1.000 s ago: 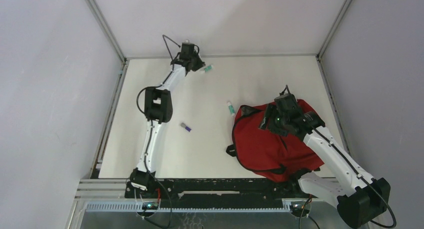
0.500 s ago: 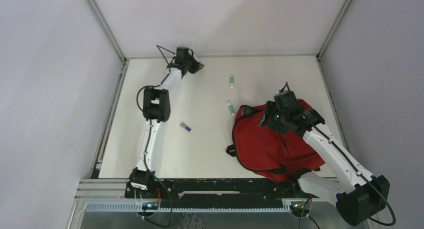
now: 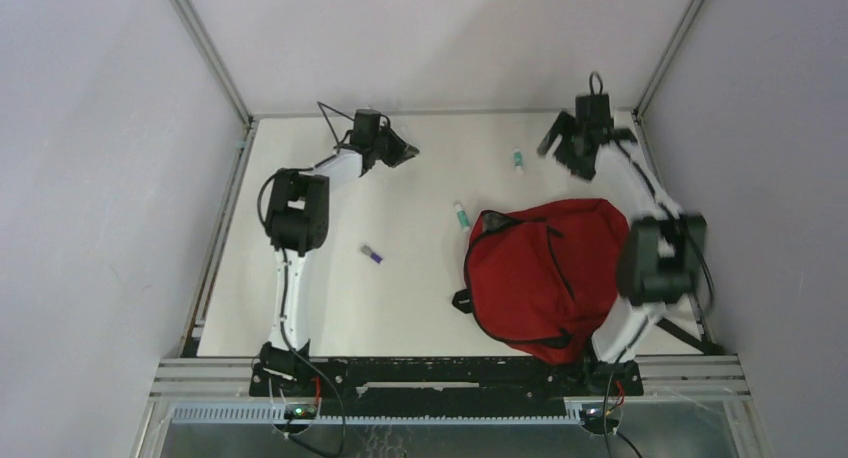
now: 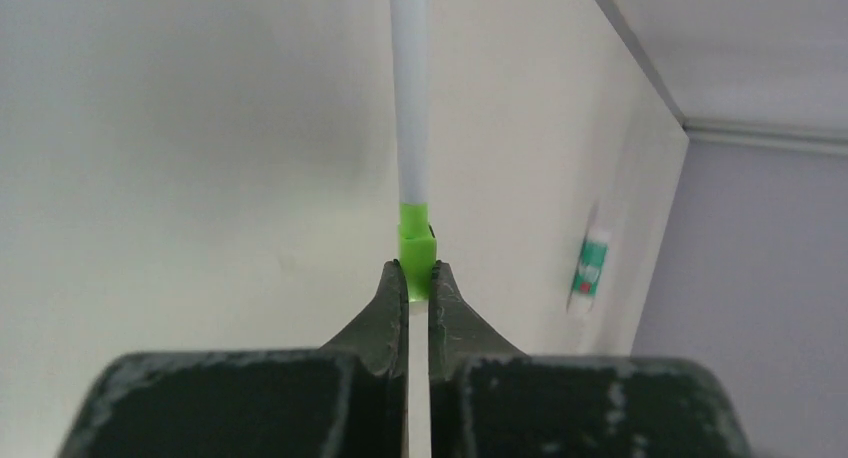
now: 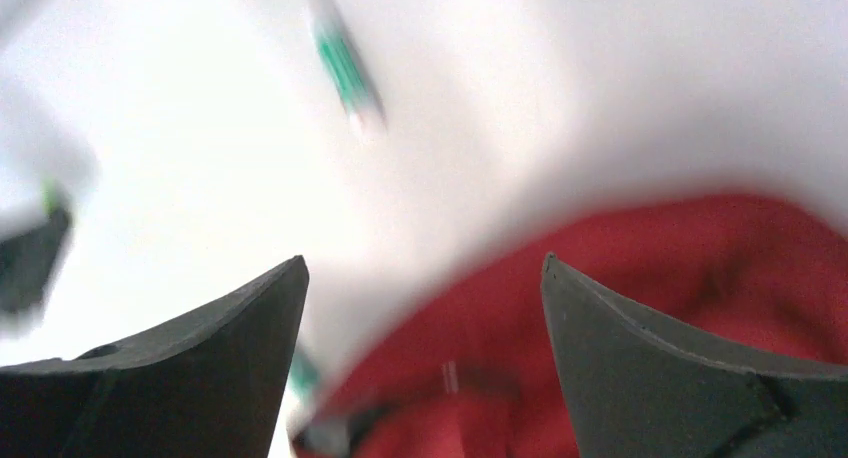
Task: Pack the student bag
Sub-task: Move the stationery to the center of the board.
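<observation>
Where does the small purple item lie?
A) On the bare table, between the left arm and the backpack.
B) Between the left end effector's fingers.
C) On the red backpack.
A: overhead, the purple item lies on the table, apart from the red backpack and the left arm; the left end effector pinches a green-and-white stick.

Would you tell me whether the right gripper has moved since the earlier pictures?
Yes. The right gripper has moved from above the red bag toward the far right corner of the table, beyond the bag.
</observation>
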`<action>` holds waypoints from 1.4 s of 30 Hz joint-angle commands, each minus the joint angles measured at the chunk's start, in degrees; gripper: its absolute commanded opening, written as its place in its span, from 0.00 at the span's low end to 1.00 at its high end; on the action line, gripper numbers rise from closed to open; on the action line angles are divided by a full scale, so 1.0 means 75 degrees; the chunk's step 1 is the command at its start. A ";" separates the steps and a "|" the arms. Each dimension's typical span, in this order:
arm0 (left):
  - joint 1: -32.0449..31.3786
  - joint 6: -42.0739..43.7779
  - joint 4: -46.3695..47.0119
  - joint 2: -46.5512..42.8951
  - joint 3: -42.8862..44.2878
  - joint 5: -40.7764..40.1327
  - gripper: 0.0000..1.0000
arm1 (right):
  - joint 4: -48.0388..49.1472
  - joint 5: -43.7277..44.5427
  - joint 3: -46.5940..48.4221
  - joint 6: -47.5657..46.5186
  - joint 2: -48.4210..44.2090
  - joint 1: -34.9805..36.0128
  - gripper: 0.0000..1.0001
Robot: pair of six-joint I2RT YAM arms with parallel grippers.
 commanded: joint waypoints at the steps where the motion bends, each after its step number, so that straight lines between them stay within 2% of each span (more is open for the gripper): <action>1: -0.0221 0.0360 0.1023 -0.2399 -0.1640 0.0181 0.00 | 0.0392 -0.0127 0.3583 -0.0709 0.3707 -0.0961 0.96; 3: -0.0373 0.0505 0.0971 -0.3014 -0.2256 0.0243 0.00 | -0.0166 -0.0343 0.5451 -0.0777 0.5215 -0.1112 0.98; 5: -0.0572 0.0654 0.0990 -0.3618 -0.2836 0.0247 0.00 | -0.0257 -0.0991 0.6606 -0.0686 0.6208 -0.1268 0.99; 8: -0.0895 0.0929 0.0936 -0.4154 -0.3411 0.0306 0.00 | 0.0055 -0.1328 0.7290 -0.0654 0.7088 -0.1427 1.00; 12: -0.1038 0.1005 0.0932 -0.4539 -0.3946 0.0413 0.00 | -0.0859 -0.1538 0.8852 -0.0747 0.8014 -0.1573 1.00; 17: -0.1034 0.1188 0.0838 -0.4579 -0.3927 0.0513 0.00 | -0.1068 -0.1265 0.8142 -0.0905 0.7614 -0.1473 1.00; 22: -0.1039 0.1086 0.0832 -0.4265 -0.3712 0.0940 0.00 | -0.1609 -0.1041 0.8027 -0.0919 0.7626 -0.1493 1.00; 29: -0.1043 0.1107 0.0848 -0.4298 -0.3902 0.1018 0.00 | -0.1843 -0.0794 0.7498 -0.0990 0.7265 -0.1511 0.99; 33: -0.1050 0.1119 0.0850 -0.4315 -0.3892 0.1064 0.00 | -0.1194 -0.0788 0.6545 -0.1342 0.6364 -0.1539 1.00; 36: -0.1042 0.1036 0.0873 -0.4226 -0.3798 0.1153 0.00 | -0.1206 -0.1286 0.6585 -0.1560 0.6083 -0.1591 0.99; 42: -0.1046 0.0967 0.0873 -0.4197 -0.3756 0.1200 0.00 | -0.0949 -0.0983 0.6332 -0.1948 0.5513 -0.1598 1.00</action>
